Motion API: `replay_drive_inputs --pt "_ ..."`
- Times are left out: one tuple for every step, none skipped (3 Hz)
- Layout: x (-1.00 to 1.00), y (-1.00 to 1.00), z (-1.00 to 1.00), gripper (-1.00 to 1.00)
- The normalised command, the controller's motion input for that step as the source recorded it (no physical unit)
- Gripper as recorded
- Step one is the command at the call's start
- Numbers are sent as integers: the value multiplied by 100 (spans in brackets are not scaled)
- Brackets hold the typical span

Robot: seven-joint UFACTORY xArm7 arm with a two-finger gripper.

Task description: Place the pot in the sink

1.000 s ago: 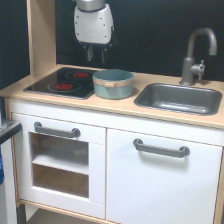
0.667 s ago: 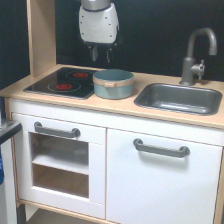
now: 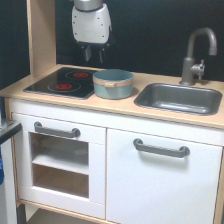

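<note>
The light blue-grey pot (image 3: 113, 83) with a tan rim band stands upright on the wooden counter, between the stovetop and the sink. The dark grey sink (image 3: 176, 99) is set into the counter to the exterior view's right of the pot, with a grey curved faucet (image 3: 196, 54) behind it. My gripper (image 3: 94, 55) hangs above the counter, over the pot's left edge and a little behind it. Its two dark fingers point down, stand slightly apart and hold nothing. They are clear of the pot.
A black stovetop (image 3: 62, 82) with red rings lies left of the pot. A wooden upright panel (image 3: 41, 35) rises at the counter's back left. White cabinet doors with grey handles (image 3: 161, 148) are below the counter.
The gripper has shifted a little to the exterior view's left above the pot, at about the same height. The pot has not moved.
</note>
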Motion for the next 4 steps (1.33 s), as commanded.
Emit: replay_drive_inputs --pt "60 38 64 100" --pt "38 -12 15 100" --pt "13 9 59 100" --pt "-61 -16 28 98"
